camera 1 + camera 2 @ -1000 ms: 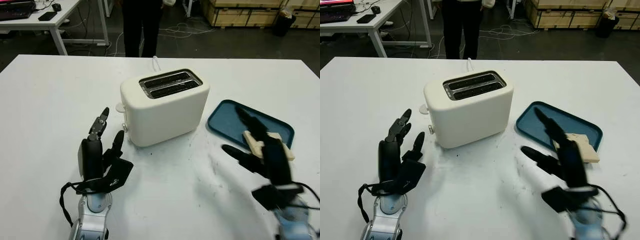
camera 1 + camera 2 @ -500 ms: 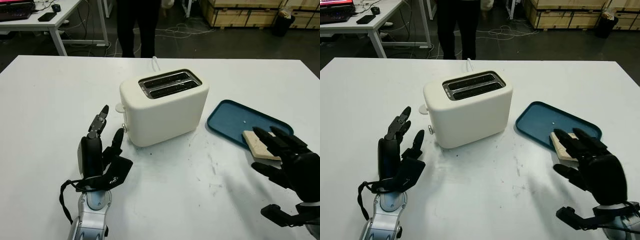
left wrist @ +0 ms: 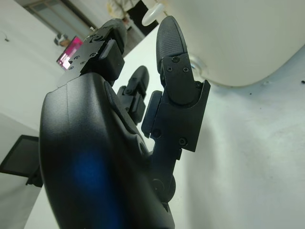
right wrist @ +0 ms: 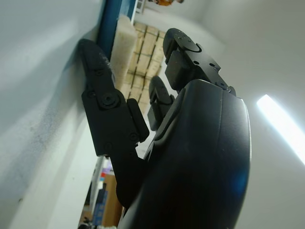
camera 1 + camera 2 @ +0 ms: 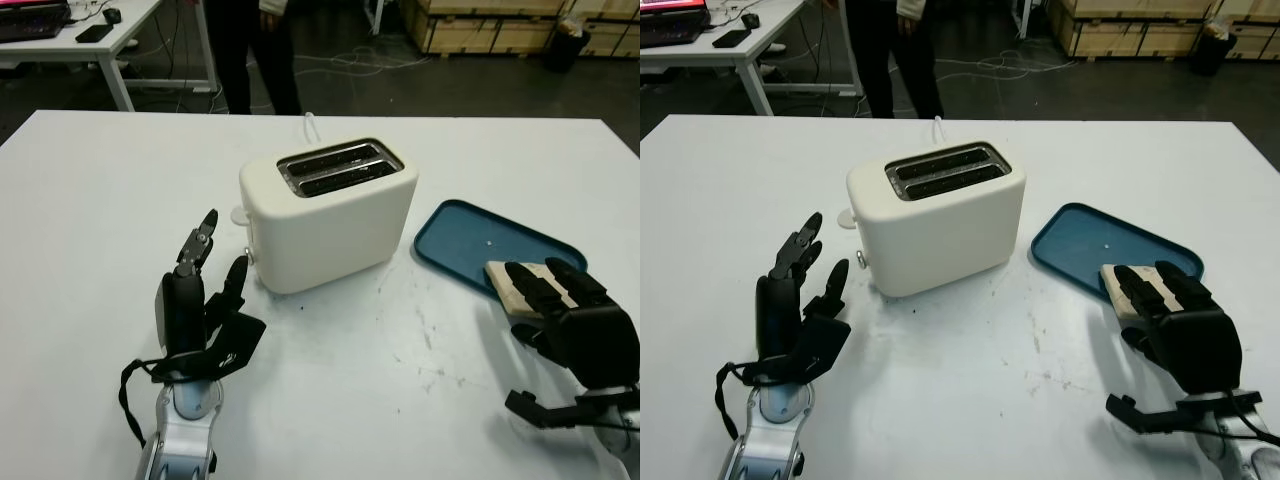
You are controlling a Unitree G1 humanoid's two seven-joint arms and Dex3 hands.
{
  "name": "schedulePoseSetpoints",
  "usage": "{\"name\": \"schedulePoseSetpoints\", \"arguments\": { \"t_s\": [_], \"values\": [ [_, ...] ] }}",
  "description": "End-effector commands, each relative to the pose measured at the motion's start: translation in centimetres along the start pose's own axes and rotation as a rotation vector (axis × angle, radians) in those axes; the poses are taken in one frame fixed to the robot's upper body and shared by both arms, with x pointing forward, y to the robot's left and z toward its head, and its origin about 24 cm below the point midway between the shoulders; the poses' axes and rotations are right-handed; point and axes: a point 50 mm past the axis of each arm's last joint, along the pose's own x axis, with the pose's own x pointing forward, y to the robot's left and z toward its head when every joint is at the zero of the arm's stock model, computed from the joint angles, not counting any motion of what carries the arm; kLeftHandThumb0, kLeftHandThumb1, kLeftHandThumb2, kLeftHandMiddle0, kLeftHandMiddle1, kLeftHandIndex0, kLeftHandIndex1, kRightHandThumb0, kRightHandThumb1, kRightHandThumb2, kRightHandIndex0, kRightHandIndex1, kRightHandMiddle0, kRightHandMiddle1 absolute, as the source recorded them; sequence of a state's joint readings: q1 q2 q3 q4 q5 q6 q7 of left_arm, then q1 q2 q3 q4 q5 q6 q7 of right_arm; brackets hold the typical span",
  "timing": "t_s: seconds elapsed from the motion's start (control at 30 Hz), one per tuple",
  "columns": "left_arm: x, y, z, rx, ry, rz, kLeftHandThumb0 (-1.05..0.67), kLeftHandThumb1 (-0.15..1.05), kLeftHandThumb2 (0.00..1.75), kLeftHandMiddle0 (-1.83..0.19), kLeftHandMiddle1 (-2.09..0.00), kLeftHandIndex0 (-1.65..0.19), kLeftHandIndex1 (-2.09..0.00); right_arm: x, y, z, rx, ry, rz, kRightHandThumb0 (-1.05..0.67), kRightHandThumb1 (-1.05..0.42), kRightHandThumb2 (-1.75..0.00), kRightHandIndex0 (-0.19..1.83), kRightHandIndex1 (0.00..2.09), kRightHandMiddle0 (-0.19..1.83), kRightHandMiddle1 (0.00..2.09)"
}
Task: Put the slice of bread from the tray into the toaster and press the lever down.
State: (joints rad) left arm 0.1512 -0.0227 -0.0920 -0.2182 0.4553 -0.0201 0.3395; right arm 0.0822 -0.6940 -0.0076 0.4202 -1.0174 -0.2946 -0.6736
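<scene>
A cream two-slot toaster (image 5: 330, 215) stands mid-table, its lever knob (image 5: 240, 214) on the end facing my left hand. To its right lies a blue tray (image 5: 465, 240) holding a pale slice of bread (image 5: 500, 283) at its near edge. My right hand (image 5: 545, 290) is open and reaches over the bread from the near side, its fingers (image 5: 530, 288) covering most of the slice. The right wrist view shows the bread (image 4: 123, 43) just beyond the thumb. My left hand (image 5: 205, 280) is open and upright, left of the toaster.
A person (image 5: 245, 50) stands at the table's far edge behind the toaster, whose white cord (image 5: 312, 125) runs off the back. A desk (image 5: 90, 40) with a laptop is far left, and pallets of boxes (image 5: 500, 25) are far right.
My right hand turned and came down over the bread on the tray. The person behind stepped left. My left hand stayed put.
</scene>
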Motion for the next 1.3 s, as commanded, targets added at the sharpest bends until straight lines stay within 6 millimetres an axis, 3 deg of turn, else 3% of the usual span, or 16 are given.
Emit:
{"name": "schedulePoseSetpoints", "arguments": {
  "t_s": [0.0,0.53,0.57,0.63,0.67,0.73,0.77,0.8,0.9,0.93,1.1,1.27],
  "values": [
    [0.02,0.09,0.24,-0.011,-0.012,0.008,-0.6,0.92,0.55,-0.52,-0.09,-0.43,-0.01,-0.04,0.35,-0.49,-0.024,0.02,0.016,-0.38,-0.78,-0.01,0.4,0.0,0.41,0.0],
    [0.22,0.38,0.26,-0.005,-0.015,0.003,-0.58,0.92,0.56,-0.51,-0.09,-0.42,0.0,0.42,1.03,-1.28,-0.105,0.096,0.076,-0.39,-0.83,-0.01,0.44,0.01,0.43,0.01],
    [0.21,0.42,0.3,-0.005,-0.015,0.007,-0.58,0.92,0.55,-0.52,-0.09,-0.43,0.0,0.47,1.01,-1.26,-0.111,0.103,0.081,-0.4,-0.84,-0.01,0.47,0.02,0.45,0.02],
    [0.18,0.45,0.36,-0.006,-0.013,0.016,-0.58,0.92,0.55,-0.52,-0.1,-0.43,0.0,0.56,0.9,-1.22,-0.121,0.102,0.083,-0.39,-0.86,-0.01,0.72,0.09,0.64,0.06],
    [0.17,0.46,0.37,-0.009,-0.013,0.02,-0.58,0.92,0.55,-0.52,-0.1,-0.43,-0.01,0.6,0.85,-1.2,-0.124,0.1,0.083,-0.39,-0.88,-0.01,0.86,0.21,0.78,0.09],
    [0.14,0.47,0.4,-0.012,-0.013,0.022,-0.58,0.92,0.54,-0.53,-0.1,-0.44,-0.01,0.64,0.8,-1.14,-0.13,0.096,0.078,-0.39,-0.91,-0.04,0.77,1.05,1.02,0.14],
    [0.13,0.47,0.42,-0.012,-0.013,0.021,-0.58,0.92,0.55,-0.52,-0.1,-0.43,0.0,0.65,0.79,-1.1,-0.134,0.094,0.077,-0.41,-0.92,-0.08,0.7,1.46,1.0,0.4],
    [0.12,0.48,0.43,-0.011,-0.012,0.021,-0.58,0.92,0.55,-0.52,-0.09,-0.43,0.0,0.66,0.77,-1.06,-0.141,0.091,0.076,-0.42,-0.92,-0.1,0.68,1.6,0.92,0.64],
    [0.1,0.51,0.48,-0.007,-0.015,0.022,-0.57,0.92,0.55,-0.52,-0.09,-0.43,0.0,0.72,0.68,-0.9,-0.169,0.083,0.084,-0.45,-0.92,-0.21,0.65,1.73,0.55,1.46],
    [0.09,0.51,0.46,-0.008,-0.015,0.022,-0.57,0.92,0.55,-0.52,-0.09,-0.43,0.0,0.74,0.61,-0.82,-0.174,0.081,0.081,-0.45,-0.92,-0.22,0.65,1.74,0.51,1.56],
    [0.05,0.5,0.3,-0.012,-0.022,0.018,-0.58,0.92,0.55,-0.52,-0.09,-0.43,0.0,0.81,0.38,-0.56,-0.204,0.068,0.085,-0.45,-0.92,-0.26,0.64,1.75,0.43,1.69],
    [-0.04,0.46,0.32,-0.006,-0.026,0.02,-0.56,0.92,0.55,-0.52,-0.09,-0.43,0.0,0.83,0.34,-0.4,-0.205,0.061,0.088,-0.43,-0.92,-0.27,0.63,1.75,0.44,1.63]
  ]
}}
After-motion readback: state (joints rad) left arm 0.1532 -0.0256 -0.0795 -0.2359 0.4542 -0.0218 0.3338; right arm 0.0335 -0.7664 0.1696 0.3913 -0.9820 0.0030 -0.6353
